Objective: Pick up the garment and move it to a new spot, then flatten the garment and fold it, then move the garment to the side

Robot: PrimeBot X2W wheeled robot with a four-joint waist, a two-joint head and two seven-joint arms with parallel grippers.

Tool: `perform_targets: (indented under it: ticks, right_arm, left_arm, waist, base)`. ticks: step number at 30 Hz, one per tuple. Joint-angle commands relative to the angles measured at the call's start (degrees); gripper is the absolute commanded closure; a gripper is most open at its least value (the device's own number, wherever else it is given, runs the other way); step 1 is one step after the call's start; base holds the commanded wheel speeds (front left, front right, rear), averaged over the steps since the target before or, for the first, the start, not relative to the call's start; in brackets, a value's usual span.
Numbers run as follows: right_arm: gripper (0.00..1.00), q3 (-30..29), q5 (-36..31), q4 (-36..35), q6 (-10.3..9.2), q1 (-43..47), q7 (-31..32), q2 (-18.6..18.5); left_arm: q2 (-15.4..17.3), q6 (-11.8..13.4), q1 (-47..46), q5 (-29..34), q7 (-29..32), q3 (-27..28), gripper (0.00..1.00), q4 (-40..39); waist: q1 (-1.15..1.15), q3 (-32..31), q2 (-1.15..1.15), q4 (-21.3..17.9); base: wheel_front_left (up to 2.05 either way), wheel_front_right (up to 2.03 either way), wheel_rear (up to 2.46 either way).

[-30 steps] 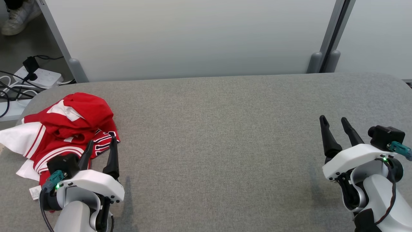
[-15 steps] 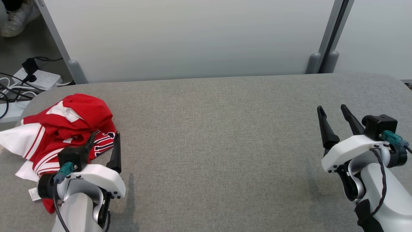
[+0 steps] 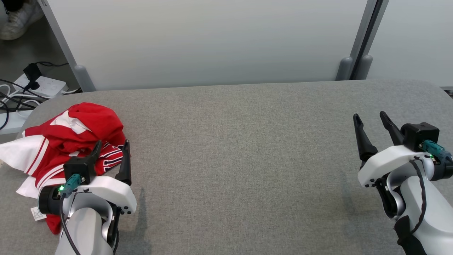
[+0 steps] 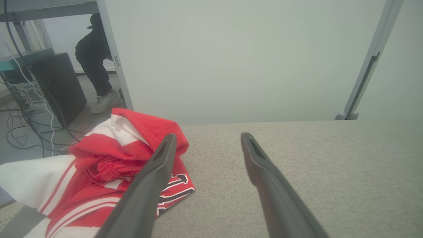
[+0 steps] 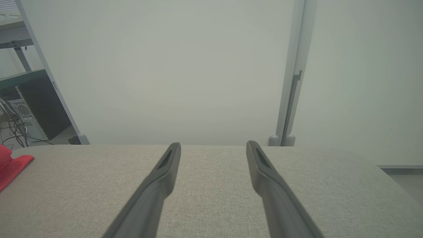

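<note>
A crumpled red garment point(image 3: 76, 136) with white panels and striped trim lies bunched at the far left of the grey table point(image 3: 240, 148). In the left wrist view the garment point(image 4: 109, 158) sits left of the fingers, its near corner under the left finger. My left gripper point(image 3: 112, 143) is open at the garment's right edge, nothing between its fingers. My right gripper point(image 3: 371, 116) stands open over bare table at the right. The right wrist view shows open fingers point(image 5: 165, 172) over bare cloth and a sliver of the garment point(image 5: 10, 165) at the left edge.
A pale partition wall point(image 3: 212, 42) rises behind the table, with a grey post point(image 3: 361, 42) at the right. Left of the table on the floor lie a power strip and cables point(image 3: 32, 85). A person's shoe point(image 3: 16, 21) and legs point(image 4: 96, 62) show beyond the wall.
My left gripper has crept forward along the garment's right edge. My right gripper has risen and moved a little farther up the table. The garment lies as before.
</note>
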Motion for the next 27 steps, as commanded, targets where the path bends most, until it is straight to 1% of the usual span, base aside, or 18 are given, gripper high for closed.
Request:
perform_targets:
  ticks: [1, 14, 27]
  right_arm:
    - [0.0, 0.7, -0.8, -1.41, 0.41, -1.17, -0.8, 0.07]
    - [0.0, -2.86, -2.12, -4.5, 0.41, 0.68, -0.8, 0.72]
    - [0.0, -4.53, -3.11, -5.59, 0.41, 1.77, -0.8, 1.44]
  left_arm:
    - [1.63, 0.51, -2.22, -0.35, -0.77, 1.83, 0.0, -1.36]
    - [1.19, 1.59, -0.64, -0.4, -0.77, 2.55, 0.0, -4.11]
    - [0.97, 2.38, 0.22, 0.0, -0.77, 2.94, 0.0, -5.66]
  waist:
    - [0.0, 0.02, 0.0, -0.01]
    - [0.0, 0.11, 0.0, -0.22]
    - [0.0, 0.21, 0.0, 0.28]
  base:
    - [0.0, 0.0, 0.0]
    - [0.0, 0.0, 0.0]
    - [0.0, 0.0, 0.0]
